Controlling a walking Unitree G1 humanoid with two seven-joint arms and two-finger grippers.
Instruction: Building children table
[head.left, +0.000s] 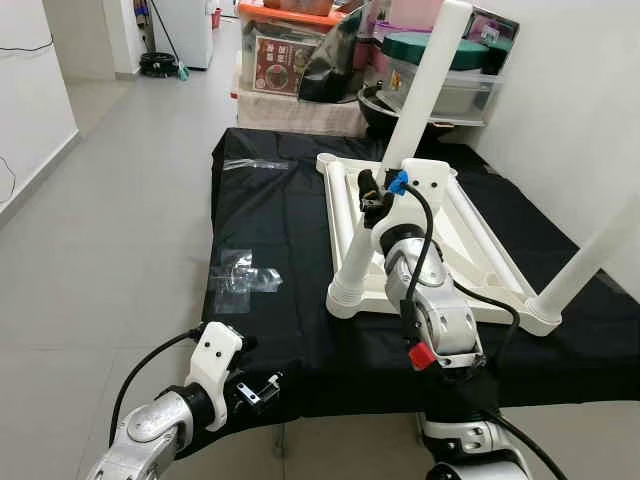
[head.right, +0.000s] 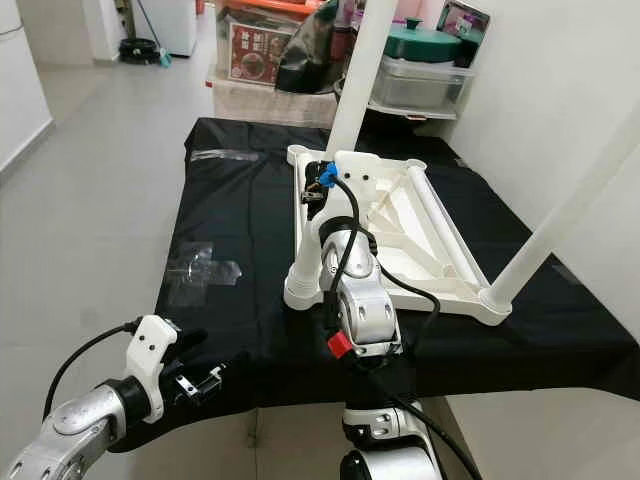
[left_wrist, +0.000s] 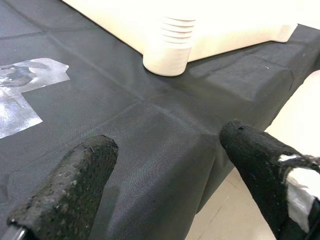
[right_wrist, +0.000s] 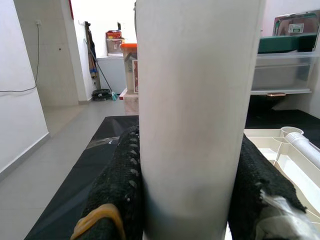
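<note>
A white plastic children's table (head.left: 470, 250) lies upside down on a black cloth (head.left: 270, 220). One white leg (head.left: 425, 85) stands up from its near left corner, and another leg (head.left: 590, 265) rises from the near right corner. At the near left corner the leg (head.left: 355, 265) sits in its ribbed socket. My right gripper (head.left: 375, 195) is shut on this leg (right_wrist: 200, 100), one black finger (right_wrist: 117, 190) on each side. My left gripper (head.left: 262, 388) hangs open low at the cloth's front left edge, its fingers (left_wrist: 75, 190) apart with nothing between them.
Strips of clear tape lie on the cloth to the left of the table. Storage boxes and bags (head.left: 290, 50) are stacked behind it. A white wall (head.left: 580, 110) runs along the right. Grey tiled floor (head.left: 110, 230) opens to the left.
</note>
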